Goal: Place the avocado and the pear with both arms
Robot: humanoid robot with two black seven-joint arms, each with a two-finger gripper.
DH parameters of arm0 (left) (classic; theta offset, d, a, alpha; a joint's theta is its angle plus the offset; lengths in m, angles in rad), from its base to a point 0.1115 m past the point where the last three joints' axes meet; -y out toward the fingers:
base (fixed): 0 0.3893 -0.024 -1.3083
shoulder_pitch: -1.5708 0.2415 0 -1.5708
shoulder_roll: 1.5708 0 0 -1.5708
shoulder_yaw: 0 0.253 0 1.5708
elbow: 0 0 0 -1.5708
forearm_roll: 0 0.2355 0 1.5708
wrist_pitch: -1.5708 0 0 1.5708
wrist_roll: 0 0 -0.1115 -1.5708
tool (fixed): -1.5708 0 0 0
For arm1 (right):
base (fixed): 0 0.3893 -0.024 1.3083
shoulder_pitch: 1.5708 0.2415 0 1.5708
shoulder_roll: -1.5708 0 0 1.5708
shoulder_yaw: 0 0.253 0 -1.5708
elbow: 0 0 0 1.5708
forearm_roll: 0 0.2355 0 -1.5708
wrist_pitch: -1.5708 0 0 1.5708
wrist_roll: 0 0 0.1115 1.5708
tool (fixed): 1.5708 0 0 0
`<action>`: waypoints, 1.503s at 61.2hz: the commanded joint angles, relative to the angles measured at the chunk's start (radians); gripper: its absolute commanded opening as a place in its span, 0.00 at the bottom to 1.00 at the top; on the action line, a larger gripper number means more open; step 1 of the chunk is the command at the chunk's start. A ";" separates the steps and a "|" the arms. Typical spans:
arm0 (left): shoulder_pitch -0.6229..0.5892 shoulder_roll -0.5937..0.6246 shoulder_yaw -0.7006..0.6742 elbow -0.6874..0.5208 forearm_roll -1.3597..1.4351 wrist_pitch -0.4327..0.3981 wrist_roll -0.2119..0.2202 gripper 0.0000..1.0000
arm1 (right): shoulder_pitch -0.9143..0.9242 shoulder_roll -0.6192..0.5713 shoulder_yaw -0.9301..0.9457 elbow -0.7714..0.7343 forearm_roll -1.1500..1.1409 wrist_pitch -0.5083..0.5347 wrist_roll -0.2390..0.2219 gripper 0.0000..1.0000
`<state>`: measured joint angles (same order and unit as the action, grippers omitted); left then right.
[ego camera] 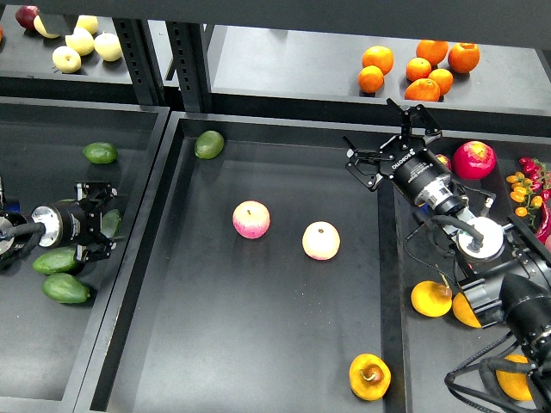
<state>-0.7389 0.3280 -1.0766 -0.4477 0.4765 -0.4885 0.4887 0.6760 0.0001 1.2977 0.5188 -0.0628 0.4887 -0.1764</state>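
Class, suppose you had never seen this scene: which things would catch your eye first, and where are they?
Two pink-and-yellow apples sit side by side mid-tray. The pear lies at the tray's front right edge. The right gripper hangs open above the tray's right rim, while the left gripper reaches among avocados in the left bin.

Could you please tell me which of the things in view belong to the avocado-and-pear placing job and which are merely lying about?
Belonging to the job:
- pear in the middle tray
- avocado at the left gripper
- right gripper

Lying about:
- two pink-and-yellow apples
- oranges
- rounder green avocado
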 commanded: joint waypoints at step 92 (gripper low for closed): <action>0.102 -0.328 -0.479 -0.324 -0.420 0.000 -0.205 0.93 | 0.014 0.000 0.011 -0.014 0.000 0.000 0.000 1.00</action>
<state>-0.6617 -0.0001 -1.5587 -0.7473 0.0715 -0.4888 0.2866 0.6796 0.0000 1.3069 0.5096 -0.0629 0.4887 -0.1775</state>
